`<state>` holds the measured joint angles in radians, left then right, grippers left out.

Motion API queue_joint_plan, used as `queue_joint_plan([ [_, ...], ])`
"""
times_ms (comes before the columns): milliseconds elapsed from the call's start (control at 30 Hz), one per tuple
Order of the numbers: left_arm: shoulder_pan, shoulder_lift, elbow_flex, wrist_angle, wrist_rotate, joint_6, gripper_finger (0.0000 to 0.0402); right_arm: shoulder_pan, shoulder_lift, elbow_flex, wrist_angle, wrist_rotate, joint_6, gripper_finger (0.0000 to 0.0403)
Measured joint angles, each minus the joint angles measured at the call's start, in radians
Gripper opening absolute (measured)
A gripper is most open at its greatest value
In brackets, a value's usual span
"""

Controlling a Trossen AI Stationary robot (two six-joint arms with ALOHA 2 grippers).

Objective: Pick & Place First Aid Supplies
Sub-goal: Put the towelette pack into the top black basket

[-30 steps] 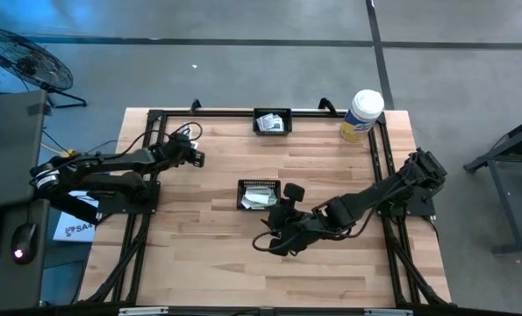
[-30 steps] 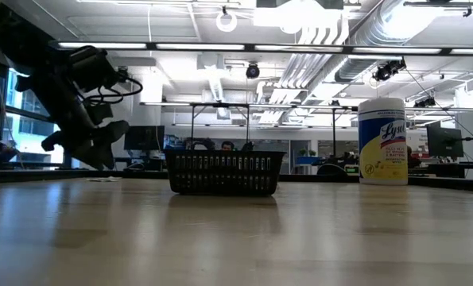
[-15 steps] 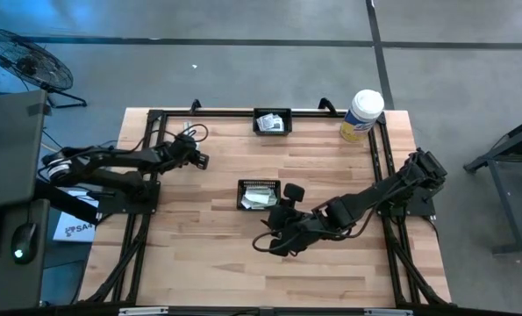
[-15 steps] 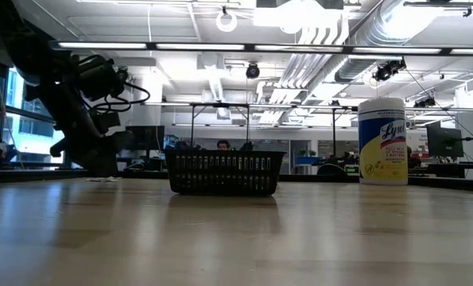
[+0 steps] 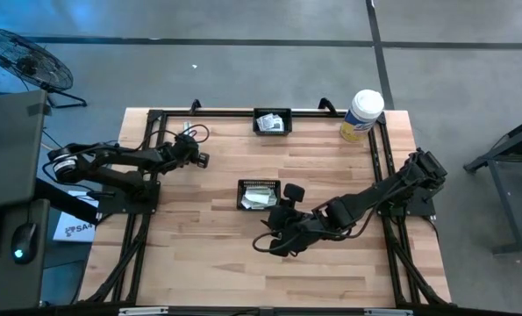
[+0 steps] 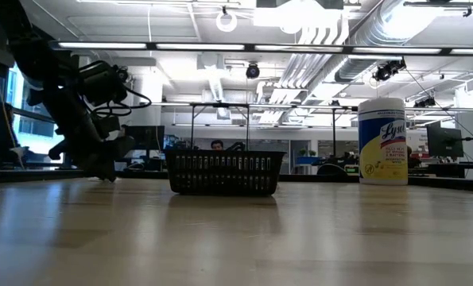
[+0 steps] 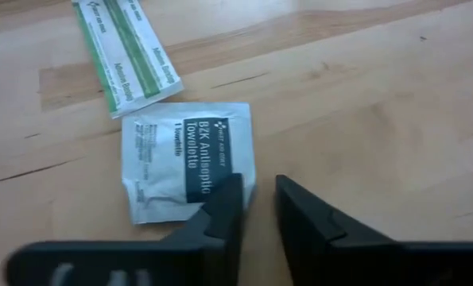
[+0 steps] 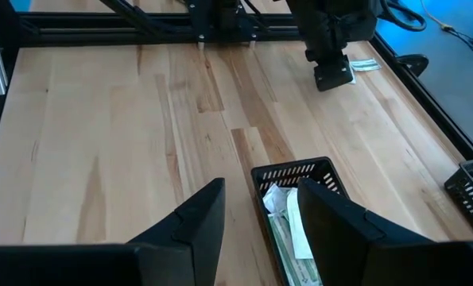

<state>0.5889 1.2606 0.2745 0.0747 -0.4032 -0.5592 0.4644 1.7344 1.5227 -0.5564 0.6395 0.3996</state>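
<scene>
Your left gripper (image 7: 256, 208) sits low at the table's left, its fingers parted only by a narrow gap, holding nothing, right at the edge of the square white packet (image 7: 184, 159) lying flat at centre frame. A green-striped strip (image 7: 126, 52) lies just above it, upper left. Expect thin, light, floppy paper that slides on the wood; pinch one edge. The right gripper (image 8: 256, 210) waits open beside the centre basket (image 8: 300, 179), which already holds packets.
</scene>
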Motion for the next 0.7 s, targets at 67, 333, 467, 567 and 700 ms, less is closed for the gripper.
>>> queue_joint_plan([
  [67,0.000,0.000,0.000,-0.009,-0.008,-0.020,0.0041,0.000,0.000,0.000,0.000,0.000,0.000,0.0153],
  [333,0.000,-0.001,0.000,-0.017,-0.018,-0.023,0.0008,0.000,0.000,0.000,0.000,-0.004,0.000,0.0153],
  [467,0.001,-0.031,0.019,-0.037,0.064,0.023,0.0003,0.000,0.000,0.000,-0.006,-0.004,0.000,0.0153],
  [567,-0.001,-0.077,0.044,-0.027,0.194,0.043,0.0001,0.000,0.000,0.000,-0.044,-0.004,0.000,0.0153],
  [700,-0.070,-0.157,0.054,0.010,0.295,0.062,0.0001,0.000,0.000,0.000,-0.076,0.002,-0.016,0.0153],
])
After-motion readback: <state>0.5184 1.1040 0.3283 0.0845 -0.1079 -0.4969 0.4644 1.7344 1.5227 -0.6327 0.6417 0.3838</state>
